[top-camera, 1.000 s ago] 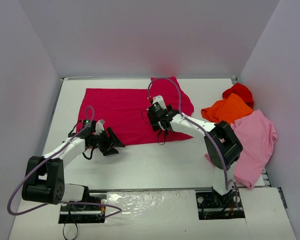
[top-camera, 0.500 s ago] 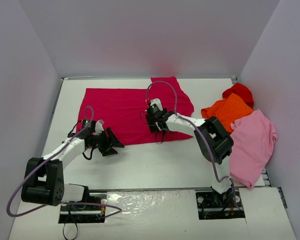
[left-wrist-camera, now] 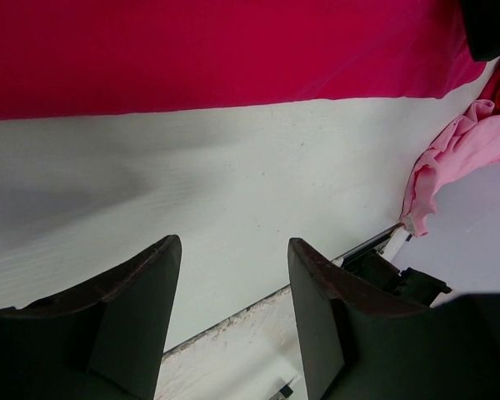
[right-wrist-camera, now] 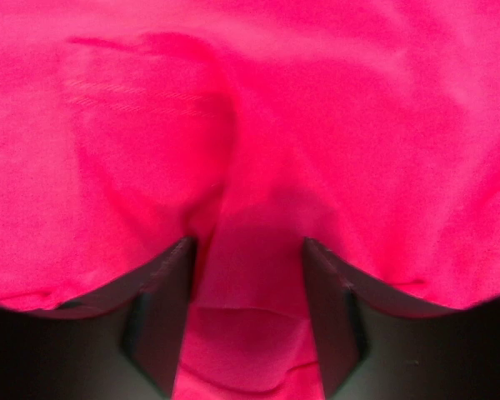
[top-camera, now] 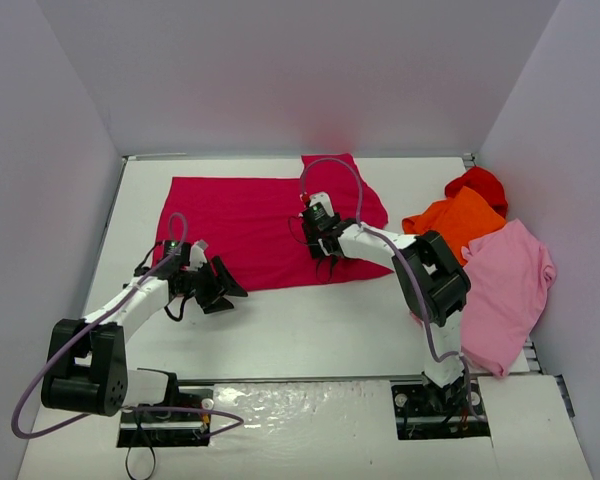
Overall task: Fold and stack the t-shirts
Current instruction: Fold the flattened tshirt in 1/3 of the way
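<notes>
The left gripper (top-camera: 221, 284) hung low over the white counter (top-camera: 310, 320) toward 9 o'clock in the overhead view. Its jaws stood wide apart and held nothing. The left wrist view showed bare counter between its fingers (left-wrist-camera: 142, 308), just short of the near hem of the crimson t-shirt (left-wrist-camera: 233, 50).

The crimson t-shirt (top-camera: 240, 225) lay spread flat across the far middle of the counter, from about 10 o'clock round to 12. One sleeve stuck out at its far right corner.

The right gripper (top-camera: 323, 243) was down on the right part of that shirt. Its jaws were parted and pressed into the cloth, with a raised fold of crimson between them (right-wrist-camera: 246, 317), not pinched.

At 3 o'clock the other shirts lay heaped, unfolded: the orange t-shirt (top-camera: 455, 220), the bright red t-shirt (top-camera: 480, 183) bunched behind it, and the light pink t-shirt (top-camera: 510, 280) nearest the edge, touching the orange one.
</notes>
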Action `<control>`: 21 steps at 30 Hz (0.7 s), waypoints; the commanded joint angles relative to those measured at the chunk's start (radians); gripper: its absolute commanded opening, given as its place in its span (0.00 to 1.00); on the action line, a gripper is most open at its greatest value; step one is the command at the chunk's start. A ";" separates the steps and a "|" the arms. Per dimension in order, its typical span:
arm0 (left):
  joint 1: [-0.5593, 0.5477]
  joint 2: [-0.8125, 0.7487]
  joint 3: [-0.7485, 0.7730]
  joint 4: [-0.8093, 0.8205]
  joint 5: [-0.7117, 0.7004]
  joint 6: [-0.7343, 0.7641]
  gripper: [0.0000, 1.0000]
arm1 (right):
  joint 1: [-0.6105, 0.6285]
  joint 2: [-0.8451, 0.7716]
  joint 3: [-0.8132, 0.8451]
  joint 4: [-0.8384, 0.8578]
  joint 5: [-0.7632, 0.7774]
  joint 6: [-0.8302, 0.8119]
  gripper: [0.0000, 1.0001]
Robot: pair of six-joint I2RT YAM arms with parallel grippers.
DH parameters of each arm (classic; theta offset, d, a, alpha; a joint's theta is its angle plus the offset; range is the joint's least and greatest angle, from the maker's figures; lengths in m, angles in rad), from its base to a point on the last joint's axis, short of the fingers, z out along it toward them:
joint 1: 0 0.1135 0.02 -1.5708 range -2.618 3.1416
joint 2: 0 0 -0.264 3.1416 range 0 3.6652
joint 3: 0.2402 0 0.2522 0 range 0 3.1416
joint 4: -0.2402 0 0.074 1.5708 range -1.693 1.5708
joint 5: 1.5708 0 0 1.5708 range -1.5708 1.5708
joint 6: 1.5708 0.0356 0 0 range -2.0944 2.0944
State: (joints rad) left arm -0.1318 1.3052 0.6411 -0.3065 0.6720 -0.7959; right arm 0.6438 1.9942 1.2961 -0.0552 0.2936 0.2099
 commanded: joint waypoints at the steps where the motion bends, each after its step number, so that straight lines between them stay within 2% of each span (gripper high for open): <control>1: -0.008 -0.013 0.054 0.010 0.000 0.009 0.50 | -0.038 -0.039 0.006 0.034 0.015 -0.014 0.45; 7: -0.007 -0.009 0.055 0.009 -0.002 0.009 0.50 | -0.047 -0.040 0.004 0.038 -0.005 -0.014 0.34; 10: -0.008 -0.006 0.058 0.008 -0.002 0.009 0.50 | -0.046 -0.049 0.006 0.037 -0.009 -0.016 0.07; 11: -0.007 -0.006 0.059 0.008 -0.002 0.009 0.50 | -0.046 -0.052 0.006 0.037 -0.010 -0.017 0.01; 21: -0.008 0.008 0.066 0.014 -0.002 0.009 0.50 | -0.047 -0.088 0.022 0.021 0.008 -0.043 0.00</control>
State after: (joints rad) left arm -0.1352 1.3142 0.6411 -0.3080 0.6713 -0.7959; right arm 0.5961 1.9919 1.2957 -0.0425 0.2737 0.1873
